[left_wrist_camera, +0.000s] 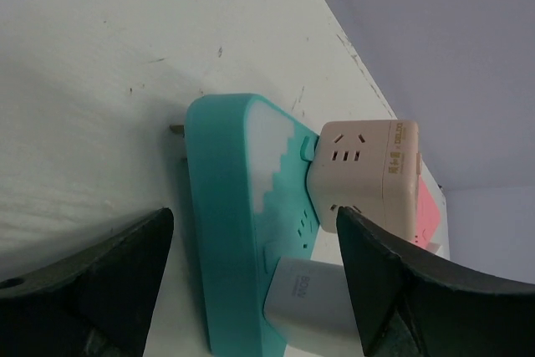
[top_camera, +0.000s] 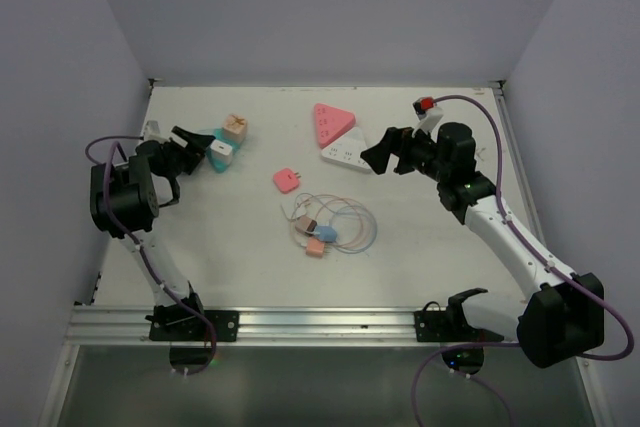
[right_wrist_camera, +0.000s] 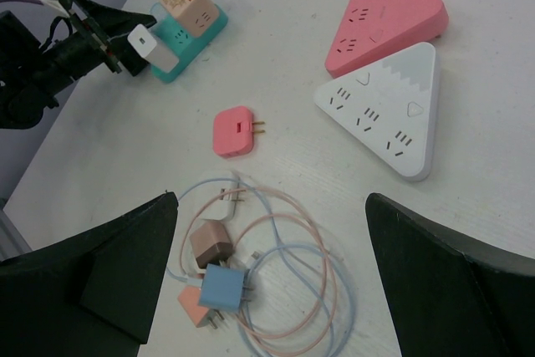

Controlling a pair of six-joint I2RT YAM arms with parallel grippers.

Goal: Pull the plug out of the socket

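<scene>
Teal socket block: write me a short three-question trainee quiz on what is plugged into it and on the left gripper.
1. True or false: the white charger is already out of the teal socket block.
2. What sits beside the charger on that block? A) beige cube adapter B) pink plug C) blue charger
3. Fill in: the left gripper has its jaws ___ on either side of the charger.
Key: 1 false; 2 A; 3 open.
</scene>
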